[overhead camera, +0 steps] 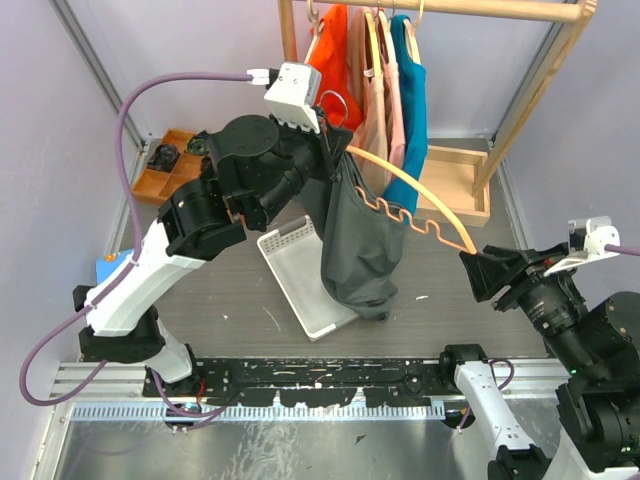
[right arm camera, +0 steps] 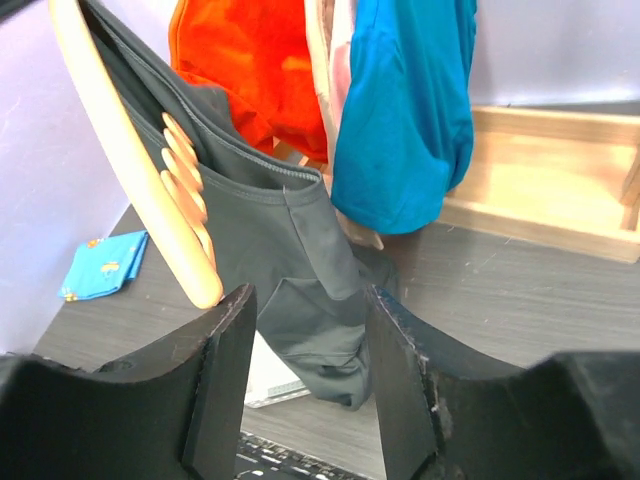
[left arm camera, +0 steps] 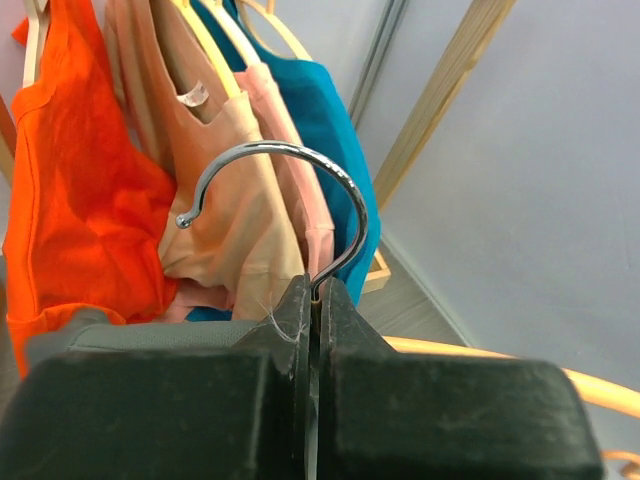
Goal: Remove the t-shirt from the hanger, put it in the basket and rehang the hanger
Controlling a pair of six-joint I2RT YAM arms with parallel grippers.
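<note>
Left claw (left arm camera: 312, 296) is gripping the hanger (overhead camera: 420, 189) by its hook (left arm camera: 275, 146).
Its jaws are pressing together on the hook's base. In the top view, the grey shirt (overhead camera: 355, 235) is hanging mid-table from the hanger's 10 o'clock half, drooping over a white basket (overhead camera: 300, 270). The hanger's 4 o'clock arm is showing bare (wavy notches and all). The right claw (right arm camera: 310, 300) is sitting at that arm's tip, at the shirt's 3 o'clock, jaws standing apart and clamping nothing; the tip is lying just beside one finger (right arm camera: 225, 370). A rack (overhead camera: 520, 12) of other tops is standing at 12 o'clock.
</note>
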